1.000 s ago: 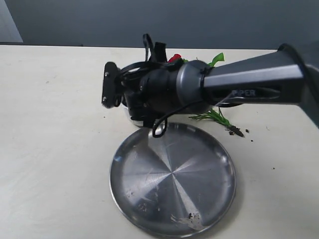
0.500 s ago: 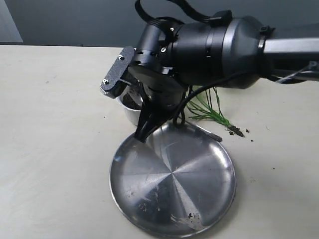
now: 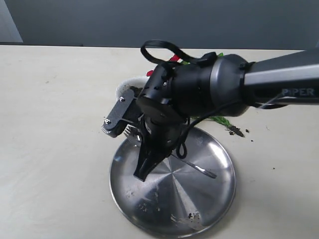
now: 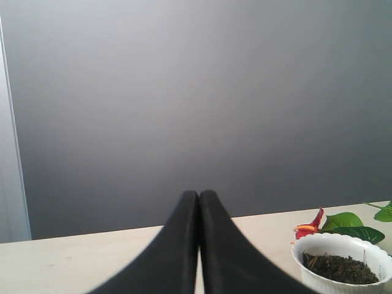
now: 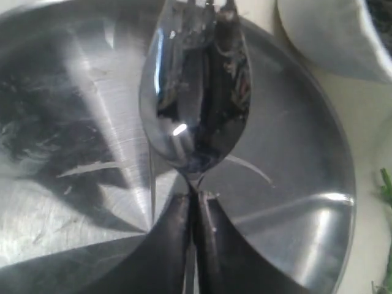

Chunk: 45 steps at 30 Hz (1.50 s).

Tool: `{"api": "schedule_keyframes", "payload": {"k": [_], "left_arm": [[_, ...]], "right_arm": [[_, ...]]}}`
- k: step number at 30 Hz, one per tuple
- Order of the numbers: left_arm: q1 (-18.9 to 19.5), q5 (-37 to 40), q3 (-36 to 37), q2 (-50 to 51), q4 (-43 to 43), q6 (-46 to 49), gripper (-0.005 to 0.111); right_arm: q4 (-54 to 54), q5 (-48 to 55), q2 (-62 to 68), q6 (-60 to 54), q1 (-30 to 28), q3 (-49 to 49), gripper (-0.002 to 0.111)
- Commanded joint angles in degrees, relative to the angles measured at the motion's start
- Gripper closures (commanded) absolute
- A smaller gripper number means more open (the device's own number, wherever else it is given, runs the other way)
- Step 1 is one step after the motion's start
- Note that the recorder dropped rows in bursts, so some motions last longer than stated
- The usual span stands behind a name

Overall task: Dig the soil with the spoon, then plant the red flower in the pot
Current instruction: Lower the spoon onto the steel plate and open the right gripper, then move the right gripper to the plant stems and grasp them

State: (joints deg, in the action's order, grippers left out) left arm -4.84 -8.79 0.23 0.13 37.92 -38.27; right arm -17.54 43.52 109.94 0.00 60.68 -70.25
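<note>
The left gripper [image 4: 198, 245] has its fingers pressed together on nothing, off the table's left part. The pot [image 3: 130, 85] with soil [image 4: 340, 268] stands mid-table toward the far edge, half hidden by the right arm [image 3: 209, 89]. Nearer the front edge lies the steel plate [image 3: 199, 199]. Above it, the right gripper [image 5: 195, 245] pinches the spoon [image 5: 195, 116]. The red flower [image 3: 174, 59] peeks out behind the arm.
</note>
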Motion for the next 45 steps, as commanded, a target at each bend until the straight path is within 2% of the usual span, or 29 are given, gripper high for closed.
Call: {"api": "schedule_keyframes", "payload": {"k": [1, 11, 18, 20, 27, 32, 35, 38, 42, 45], "left_arm": [[-0.4, -0.2, -0.2, -0.1, -0.2, -0.1, 0.106], [-0.4, -0.2, -0.2, -0.1, -0.2, -0.1, 0.106], [-0.4, -0.1, -0.2, -0.1, -0.2, -0.1, 0.106], [-0.4, -0.1, -0.2, -0.1, -0.2, -0.1, 0.106], [-0.4, -0.1, -0.2, -0.1, -0.2, -0.1, 0.106], [-0.4, -0.1, -0.2, -0.1, -0.2, -0.1, 0.106], [-0.4, -0.1, -0.2, -0.1, -0.2, -0.1, 0.106], [-0.4, -0.1, -0.2, -0.1, -0.2, -0.1, 0.106], [-0.4, -0.1, -0.2, -0.1, -0.2, -0.1, 0.106], [-0.4, -0.1, -0.2, -0.1, -0.2, -0.1, 0.106]], "right_arm": [[-0.2, -1.3, 2.6, -0.4, -0.1, 0.2, 0.109], [-0.2, -0.8, 4.4, 1.6, -0.1, 0.2, 0.107], [-0.4, 3.0, 4.4, 1.6, -0.1, 0.2, 0.081], [-0.4, 4.4, 4.1, 1.6, -0.1, 0.2, 0.077], [-3.1, 8.9, 0.1, 2.3, -0.1, 0.2, 0.077], [-13.5, 10.7, -4.8, 8.5, -0.4, 0.2, 0.077], [-18.6, 8.7, -7.1, 13.5, -3.5, 0.2, 0.077], [-19.3, 4.4, -7.9, 15.2, -9.6, 0.2, 0.077], [-15.1, -3.5, -7.4, 13.5, -18.3, 0.2, 0.077], [-10.1, -8.5, -6.3, 10.4, -22.6, 0.2, 0.077]]}}
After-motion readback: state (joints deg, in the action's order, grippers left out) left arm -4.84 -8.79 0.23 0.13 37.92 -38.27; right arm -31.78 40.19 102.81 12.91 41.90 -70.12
